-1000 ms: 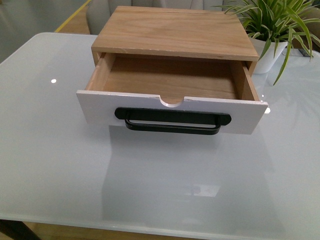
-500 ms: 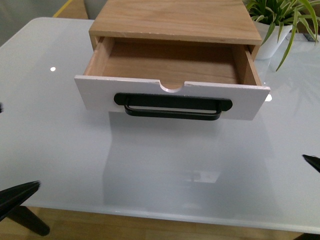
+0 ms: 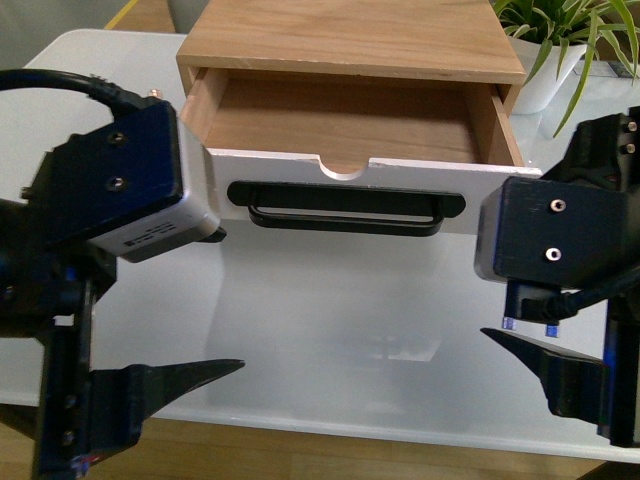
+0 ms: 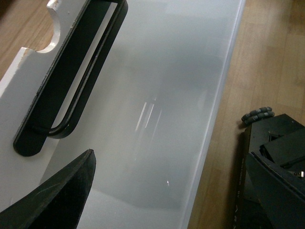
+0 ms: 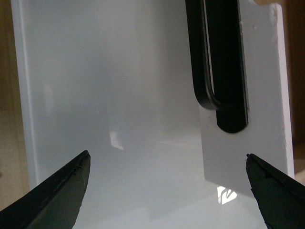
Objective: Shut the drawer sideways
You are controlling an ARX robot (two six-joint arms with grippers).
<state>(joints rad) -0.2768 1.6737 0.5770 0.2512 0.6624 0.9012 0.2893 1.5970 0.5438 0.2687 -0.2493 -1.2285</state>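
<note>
the drawer stands pulled out on the tabletop, right claw spread wide, left claw spread wide too.

Arms low in front — left pincer gaping, right pincer gaping

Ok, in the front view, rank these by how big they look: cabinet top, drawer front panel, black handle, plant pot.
1-2. Cabinet top and drawer front panel: about alike. The top is cropped and the panel is partly covered, so I can't rank them.
3. Black handle.
4. Plant pot.
</note>
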